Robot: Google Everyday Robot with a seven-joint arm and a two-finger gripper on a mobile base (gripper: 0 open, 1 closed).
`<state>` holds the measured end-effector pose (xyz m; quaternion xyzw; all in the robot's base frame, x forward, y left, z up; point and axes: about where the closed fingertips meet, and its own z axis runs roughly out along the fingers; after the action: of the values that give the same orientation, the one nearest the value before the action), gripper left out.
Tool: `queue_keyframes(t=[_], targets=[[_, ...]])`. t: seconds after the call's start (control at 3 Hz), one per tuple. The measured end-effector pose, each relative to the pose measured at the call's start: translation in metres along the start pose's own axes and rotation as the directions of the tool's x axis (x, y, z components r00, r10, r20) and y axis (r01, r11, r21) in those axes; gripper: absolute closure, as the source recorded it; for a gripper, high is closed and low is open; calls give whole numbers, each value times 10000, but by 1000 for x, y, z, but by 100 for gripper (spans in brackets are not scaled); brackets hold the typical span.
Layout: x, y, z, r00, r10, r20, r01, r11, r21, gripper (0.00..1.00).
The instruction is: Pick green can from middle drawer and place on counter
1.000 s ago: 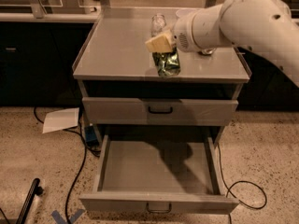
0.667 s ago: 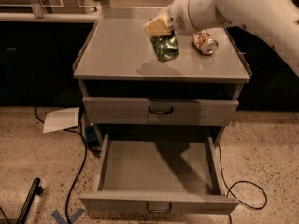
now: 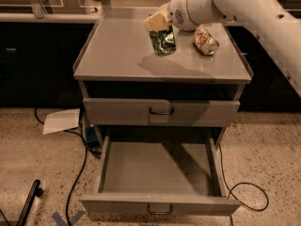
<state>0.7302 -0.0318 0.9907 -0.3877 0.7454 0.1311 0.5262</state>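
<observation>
The green can (image 3: pixel 162 42) hangs tilted over the middle of the grey counter (image 3: pixel 117 55), its shadow on the surface just in front of it. My gripper (image 3: pixel 157 25), with pale yellowish fingers, comes in from the upper right on the white arm and is shut on the can's top end. The middle drawer (image 3: pixel 160 173) is pulled fully out below, and its flat tray holds nothing. Its small dark handle (image 3: pixel 160 210) faces the front.
An orange-brown and silver can (image 3: pixel 206 40) lies on its side on the counter, right of the green can. The upper drawer (image 3: pixel 161 111) is closed. On the floor are a white paper (image 3: pixel 61 120), cables (image 3: pixel 77 173) and a black bar (image 3: pixel 28 206).
My gripper has carried the green can from near the counter's front edge back toward its middle and slightly left. The orange-brown can, hidden by the arm before, now shows.
</observation>
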Motion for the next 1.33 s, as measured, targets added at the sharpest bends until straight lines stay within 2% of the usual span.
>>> queue_keyframes(t=[0.33,0.67,1.33], targets=[[6,-12,19,9998,145,-119,-145,9999,-1,100],[14,-23,37,9984,217,-514,-216,9998,42,100],[22,-40,57,9943,424,-979,-368,9976,585,100]])
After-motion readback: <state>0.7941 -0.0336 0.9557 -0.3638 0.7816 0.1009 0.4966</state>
